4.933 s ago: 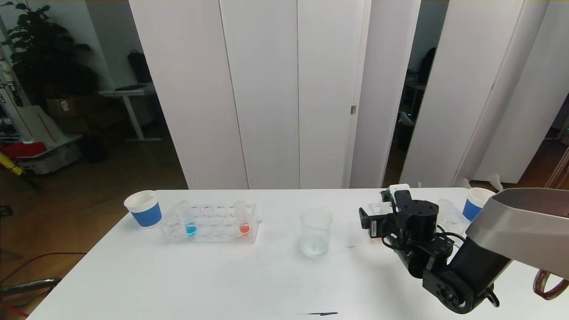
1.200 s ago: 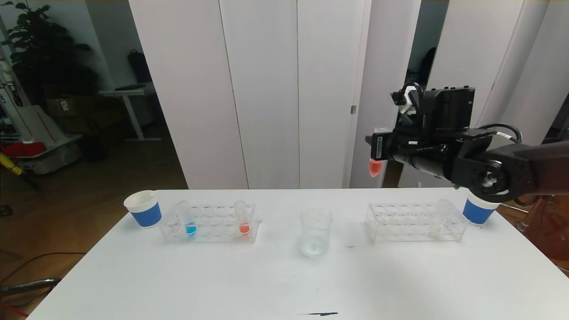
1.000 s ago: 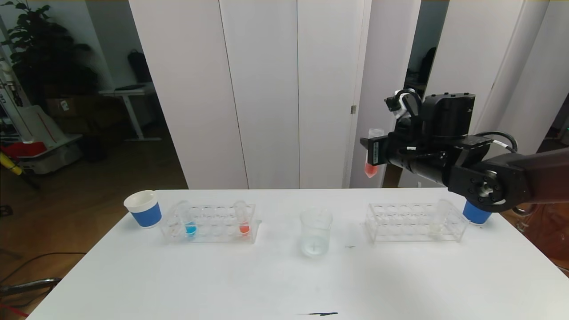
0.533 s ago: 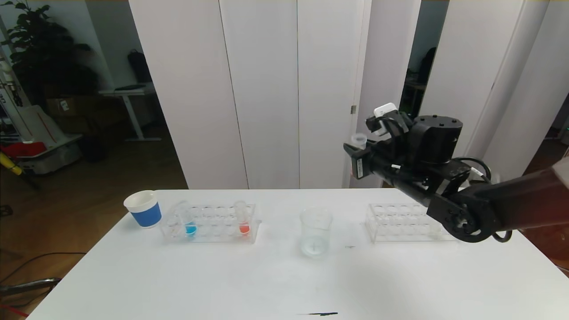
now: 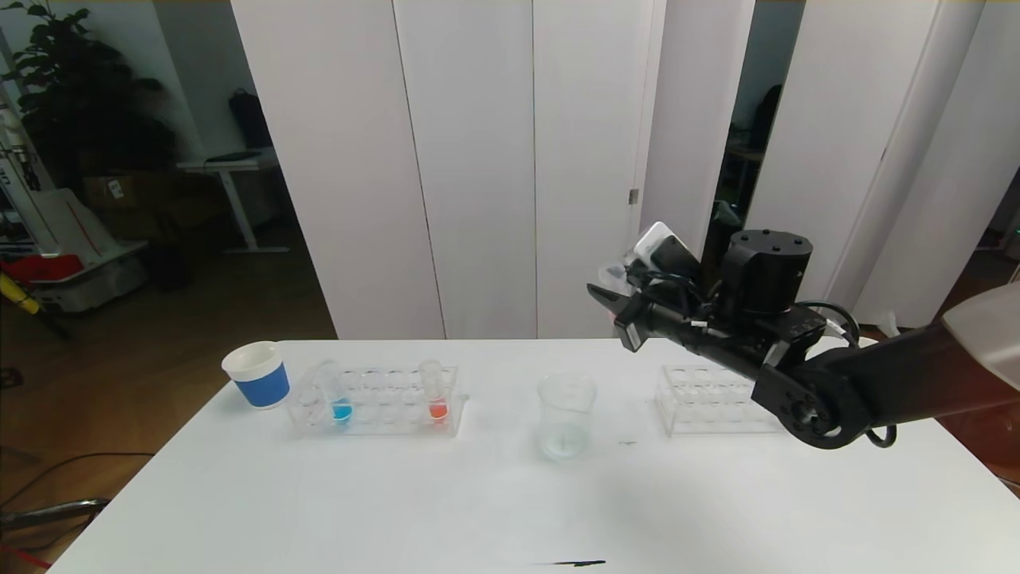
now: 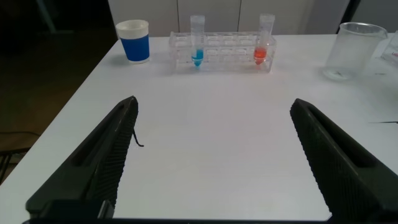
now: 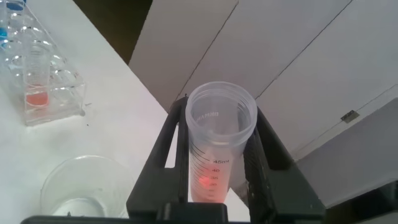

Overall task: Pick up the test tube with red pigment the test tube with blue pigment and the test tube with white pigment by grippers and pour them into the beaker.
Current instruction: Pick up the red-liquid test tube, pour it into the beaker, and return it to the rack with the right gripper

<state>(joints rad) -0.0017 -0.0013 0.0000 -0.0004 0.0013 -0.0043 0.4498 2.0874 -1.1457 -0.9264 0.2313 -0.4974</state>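
Note:
My right gripper (image 5: pixel 607 296) (image 7: pixel 219 111) is shut on the test tube with red pigment (image 5: pixel 614 281) (image 7: pixel 216 146). It holds the tube in the air, above and to the right of the beaker (image 5: pixel 566 414) (image 7: pixel 79 188) (image 6: pixel 357 50). The tube leans, with its open rim toward the beaker's side. The test tube with blue pigment (image 5: pixel 339 395) (image 6: pixel 197 38) stands in the left rack (image 5: pixel 374 402), and a second red tube (image 5: pixel 435 392) (image 6: pixel 265 38) stands beside it. The test tube with white pigment is hidden. My left gripper (image 6: pixel 214 104) hangs open, low over the bare near table.
A blue paper cup (image 5: pixel 257 375) (image 6: pixel 134 40) stands left of the left rack. A second clear rack (image 5: pixel 701 399) sits right of the beaker, partly behind my right arm. A dark mark (image 5: pixel 578 563) lies near the table's front edge.
My right gripper has carried the red tube leftward and down from above the right rack toward the beaker, leaning it over. The left arm has not moved.

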